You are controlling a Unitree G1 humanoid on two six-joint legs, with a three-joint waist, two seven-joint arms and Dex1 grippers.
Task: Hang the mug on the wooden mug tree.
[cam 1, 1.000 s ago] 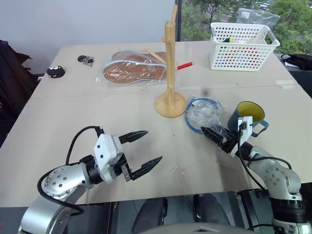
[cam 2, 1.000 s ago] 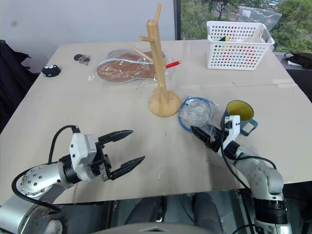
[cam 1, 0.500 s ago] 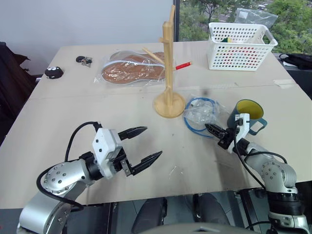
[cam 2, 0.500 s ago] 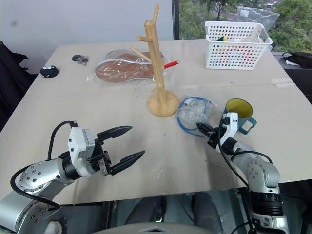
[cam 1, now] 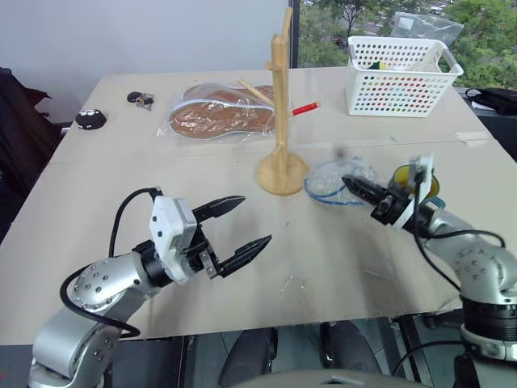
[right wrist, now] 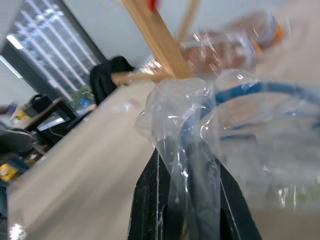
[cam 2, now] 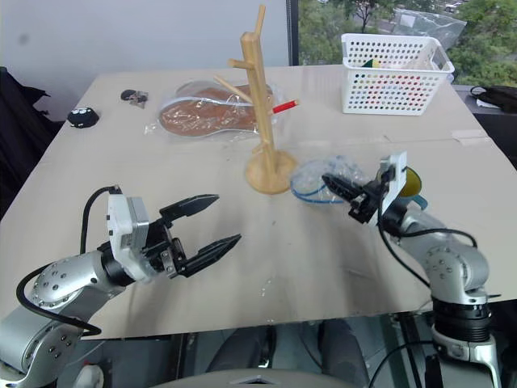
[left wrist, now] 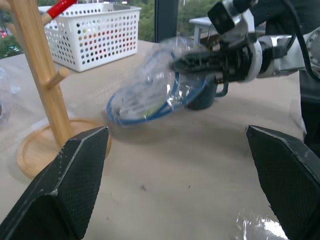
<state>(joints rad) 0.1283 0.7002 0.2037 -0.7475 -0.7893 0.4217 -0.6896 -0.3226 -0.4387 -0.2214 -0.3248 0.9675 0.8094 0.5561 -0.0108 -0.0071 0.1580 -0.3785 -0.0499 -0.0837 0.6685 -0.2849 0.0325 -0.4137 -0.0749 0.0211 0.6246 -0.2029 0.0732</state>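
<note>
The table [cam 1: 97,210] spans most of the head views, and the wooden mug tree [cam 1: 281,113] stands upright at upper centre on its round base, a red-tipped peg pointing right. To its upper left lies a wrapped brown item [cam 1: 222,117]; at the upper right stands a white perforated basket [cam 1: 401,77]. In the lower left the left gripper [cam 1: 242,234] is held out level above the table toward centre frame, its two black fingers spread wide with nothing between them. At the right edge the right gripper [cam 1: 359,187] reaches up and leftward, lifted off the table, its fingers pinched tight on a clear plastic bag with a blue ring [cam 1: 333,179] in it; the right wrist view shows the film bunched between the fingers [right wrist: 150,200]. The mug [cam 2: 410,184] sits at centre right, mostly hidden behind that arm, its yellow inside just showing, and nothing grips it. Compared with a second ago, the right gripper has closed from open, taken the bag and risen clearly, dragging the bag up with it; the mug has not left its spot, and the left arm has barely shifted.
</note>
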